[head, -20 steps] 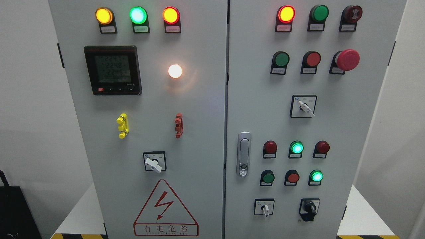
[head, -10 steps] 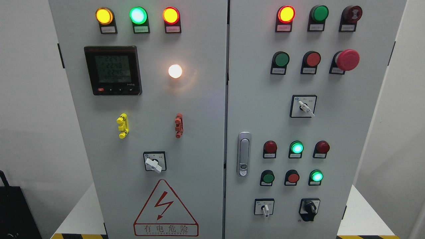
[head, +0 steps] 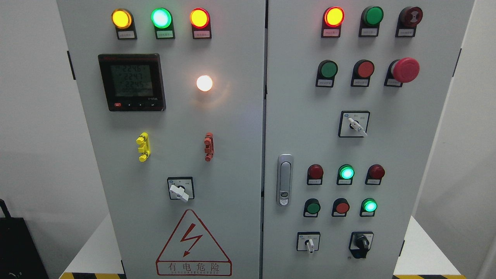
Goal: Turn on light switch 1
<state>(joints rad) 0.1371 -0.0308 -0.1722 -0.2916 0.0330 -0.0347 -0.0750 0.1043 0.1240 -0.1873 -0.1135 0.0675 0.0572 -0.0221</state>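
Observation:
A grey two-door control cabinet fills the head view. Its left door carries a white rotary switch with the knob pointing down-right, and a lit white lamp above it. The right door has a white rotary switch in the middle, a small white one at the bottom and a black one beside it. I cannot tell which is light switch 1. Neither of my hands shows in the view.
Lit amber, green and red lamps line the top left; a digital meter sits below. Push buttons, a red mushroom stop button and a door handle are on the right door. A black object stands lower left.
Only the digits on the meter have changed; the switches and lamps stand as before.

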